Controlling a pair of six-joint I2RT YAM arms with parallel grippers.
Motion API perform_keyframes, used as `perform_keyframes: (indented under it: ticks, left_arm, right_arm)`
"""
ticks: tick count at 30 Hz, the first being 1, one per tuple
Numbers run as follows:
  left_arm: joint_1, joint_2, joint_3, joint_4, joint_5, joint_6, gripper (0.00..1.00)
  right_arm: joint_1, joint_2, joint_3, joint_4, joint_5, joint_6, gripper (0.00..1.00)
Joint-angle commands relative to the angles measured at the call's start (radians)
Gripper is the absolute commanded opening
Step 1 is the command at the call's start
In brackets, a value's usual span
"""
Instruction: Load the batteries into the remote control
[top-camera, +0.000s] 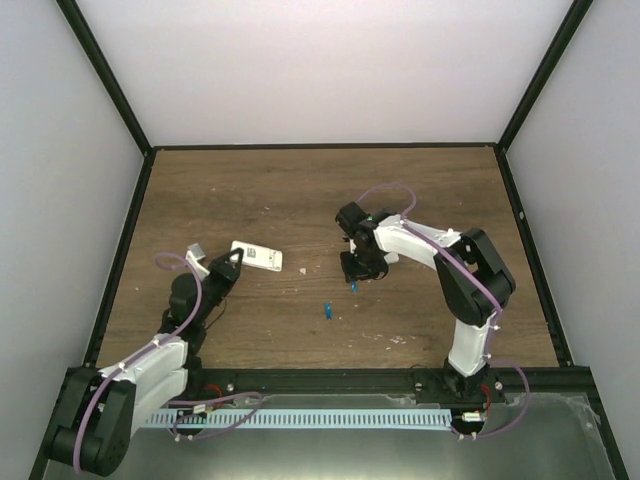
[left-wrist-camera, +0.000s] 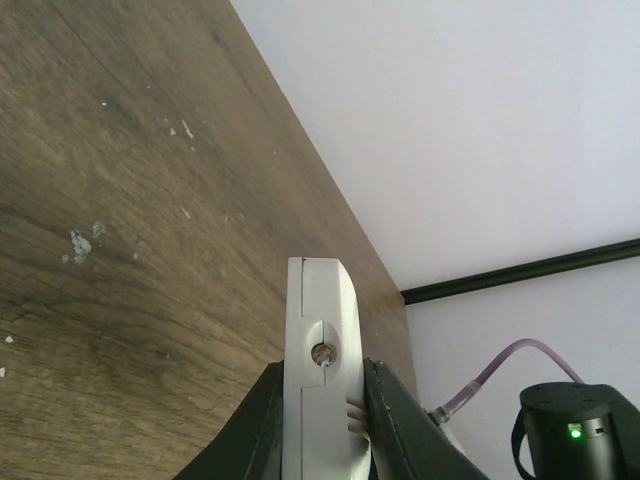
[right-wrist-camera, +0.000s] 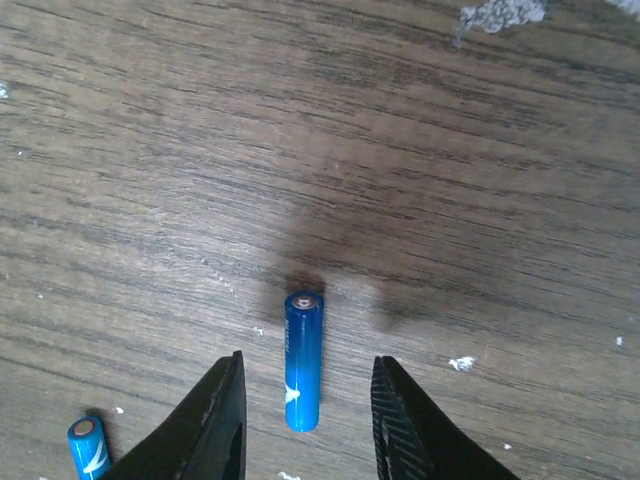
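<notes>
My left gripper (top-camera: 228, 270) is shut on the white remote control (top-camera: 257, 256) and holds it at the left of the table. In the left wrist view the remote (left-wrist-camera: 320, 340) stands edge-on between my left gripper's (left-wrist-camera: 322, 425) two fingers. My right gripper (top-camera: 357, 268) is open at the table's middle. In the right wrist view one blue battery (right-wrist-camera: 303, 360) sits on the wood between the spread fingers of my right gripper (right-wrist-camera: 310, 360), touching neither. It shows in the top view (top-camera: 354, 287) too. A second blue battery (top-camera: 327, 311) lies nearer the front, also at the lower left of the right wrist view (right-wrist-camera: 88, 448).
White crumbs (top-camera: 306, 269) are scattered on the brown wooden table (top-camera: 300, 190). Black frame rails (top-camera: 120, 260) and white walls bound the table on the left, right and back. A white cable tray (top-camera: 330, 418) runs along the near edge between the arm bases.
</notes>
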Motion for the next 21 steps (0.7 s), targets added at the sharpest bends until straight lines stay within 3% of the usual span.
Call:
perform_keyframes:
  ticks: [1, 11, 21]
  left_arm:
    - [-0.005, -0.008, 0.003, 0.073, -0.001, -0.01, 0.0]
    - [-0.005, -0.012, 0.032, 0.057, 0.033, -0.007, 0.0]
    - [-0.005, -0.01, 0.05, 0.043, 0.043, 0.004, 0.0]
  right_arm:
    - [0.017, 0.027, 0.037, 0.003, 0.005, 0.009, 0.26]
    - [0.03, 0.073, 0.031, 0.02, 0.018, 0.006, 0.19]
    - [0.03, 0.096, 0.043, 0.022, 0.049, 0.0, 0.19]
